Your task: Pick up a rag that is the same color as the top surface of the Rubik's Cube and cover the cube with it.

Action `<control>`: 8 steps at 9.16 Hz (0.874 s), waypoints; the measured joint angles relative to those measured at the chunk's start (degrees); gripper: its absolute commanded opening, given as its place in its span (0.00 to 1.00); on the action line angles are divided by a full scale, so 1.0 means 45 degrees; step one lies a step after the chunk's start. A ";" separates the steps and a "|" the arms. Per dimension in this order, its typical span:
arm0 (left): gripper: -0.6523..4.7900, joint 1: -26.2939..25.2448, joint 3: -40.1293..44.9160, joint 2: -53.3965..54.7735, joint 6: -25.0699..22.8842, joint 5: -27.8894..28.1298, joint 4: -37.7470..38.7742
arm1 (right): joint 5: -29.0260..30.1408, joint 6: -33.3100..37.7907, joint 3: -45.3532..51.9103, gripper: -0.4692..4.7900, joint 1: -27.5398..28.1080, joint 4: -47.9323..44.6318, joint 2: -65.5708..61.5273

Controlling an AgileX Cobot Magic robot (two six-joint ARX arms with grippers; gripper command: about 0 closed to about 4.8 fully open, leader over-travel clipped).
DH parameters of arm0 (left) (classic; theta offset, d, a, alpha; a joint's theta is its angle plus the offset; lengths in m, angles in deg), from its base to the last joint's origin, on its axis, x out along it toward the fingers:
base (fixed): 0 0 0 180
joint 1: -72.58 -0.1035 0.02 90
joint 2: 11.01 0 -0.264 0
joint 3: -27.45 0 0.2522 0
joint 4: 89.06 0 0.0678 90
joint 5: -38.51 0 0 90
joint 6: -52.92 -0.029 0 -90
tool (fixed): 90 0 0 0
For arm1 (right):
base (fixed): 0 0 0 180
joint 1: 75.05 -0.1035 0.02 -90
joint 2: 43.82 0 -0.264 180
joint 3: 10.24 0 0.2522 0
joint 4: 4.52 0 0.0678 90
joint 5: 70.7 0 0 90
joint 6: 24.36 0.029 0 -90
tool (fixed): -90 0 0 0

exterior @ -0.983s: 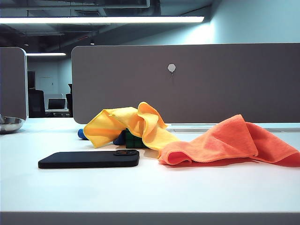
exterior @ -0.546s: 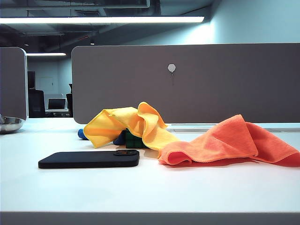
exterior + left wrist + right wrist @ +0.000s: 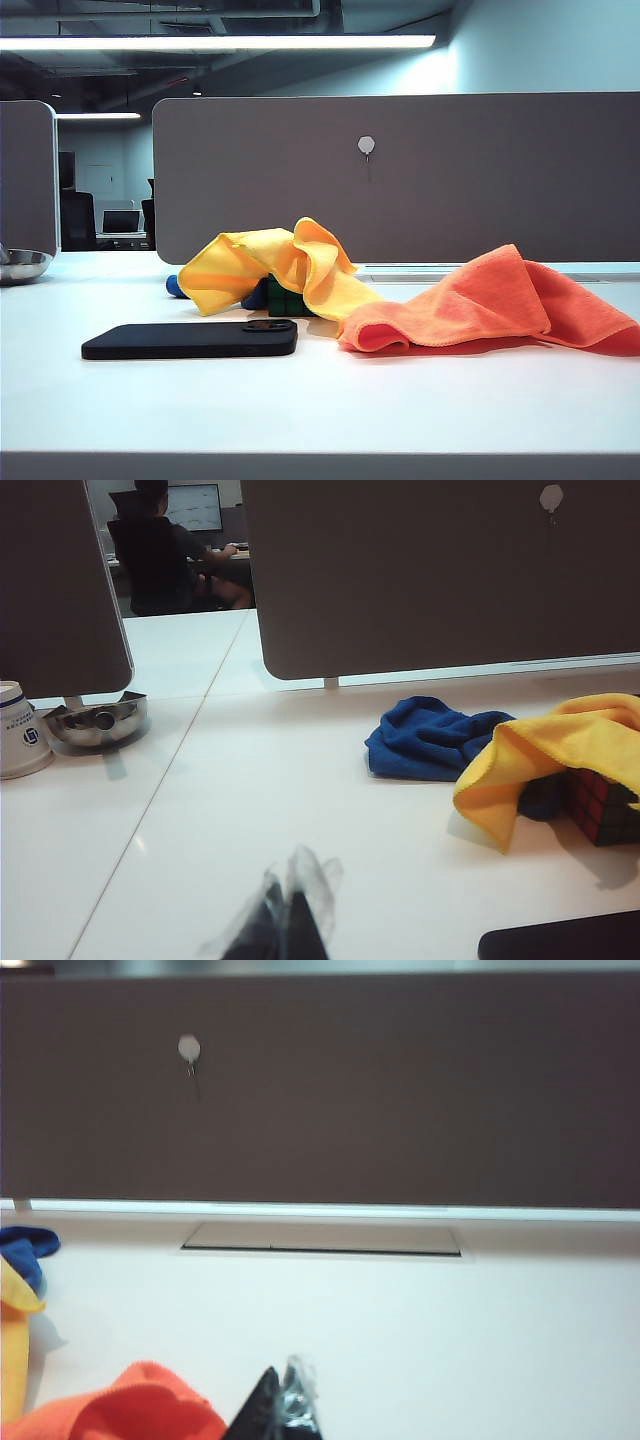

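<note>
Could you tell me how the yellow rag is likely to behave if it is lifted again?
The yellow rag drapes in soft folds over the cube, so it is probably floppy and light. Lifting it would likely uncover the cube. Both grippers, left and right, are shut and clear of it.

On the counter (image 3: 320,410), the rag (image 3: 285,265) lies draped over the cube (image 3: 283,301), which shows only beneath its lower edge. In the exterior view the phone (image 3: 190,340) lies flat in front of them, toward the left. A second cloth (image 3: 490,305) spreads to the right of the rag, its near end just beside the rag's hanging corner. A third cloth (image 3: 430,738) sits behind the rag, on its left, touching it. A bowl (image 3: 97,723) stands far left, a cup (image 3: 20,730) just beside it. A partition (image 3: 400,175) runs behind everything. The left gripper (image 3: 285,920) hangs over bare counter short of the cloths; the right gripper (image 3: 283,1405) hangs just beside the second cloth.
</note>
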 measured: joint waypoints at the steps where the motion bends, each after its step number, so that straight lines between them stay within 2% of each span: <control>1: 0.11 0.0000 0.0005 0.0000 0.0068 0.0000 0.0034 | 0.0005 0.0000 0.0000 0.09 0.0000 -0.0121 0.0000; 3: 0.11 0.0000 0.0005 0.0000 0.0903 0.0005 0.0155 | 0.0437 -0.0015 0.0000 0.09 0.0000 -0.0185 0.0000; 5: 0.11 0.0000 0.0005 0.0000 0.1064 0.0000 0.0160 | 0.0913 -0.0107 0.0000 0.09 -0.0005 -0.0442 0.0000; 8: 0.11 0.0000 0.0005 0.0000 0.1156 0.0000 0.0073 | 0.0952 -0.0112 0.0000 0.09 -0.0005 -0.0656 0.0000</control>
